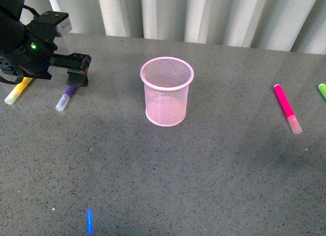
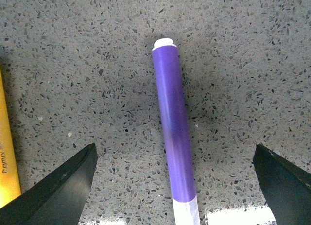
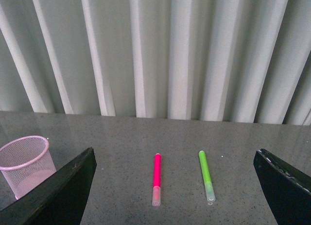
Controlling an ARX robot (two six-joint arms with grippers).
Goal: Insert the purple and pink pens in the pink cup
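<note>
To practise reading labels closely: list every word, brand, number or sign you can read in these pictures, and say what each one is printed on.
"Comix": printed along the barrel of the yellow marker, at the edge of the left wrist view.
White tag on the left arm: too small to read.
Purple pen, pink pen, green marker, pink cup: no print visible.

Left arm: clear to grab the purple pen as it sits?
Probably yes. The left tool is open above the purple pen, which lies flat between its fingers; the yellow marker lies to one side, apart from it.
</note>
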